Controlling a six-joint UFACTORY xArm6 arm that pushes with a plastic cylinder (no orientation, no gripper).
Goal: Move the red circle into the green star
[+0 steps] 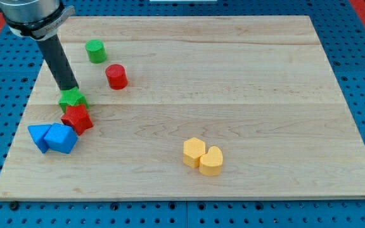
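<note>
Red circle block [116, 76] sits right of the rod's tip [71, 88]; no jaws exist; tip touches green star block [72, 98], seemingly misplaced for pushing.

Pale wooden surface [233, 76] here, and most blocks crowd the view's left. Green circle [96, 50] up top, red circle [116, 76] just below-right of it. Green star [73, 99] touches the red star [77, 118]; two blue blocks [53, 137], shapes hard to make out, sit beside. Two yellow blocks [203, 156] touch lower centre.
</note>
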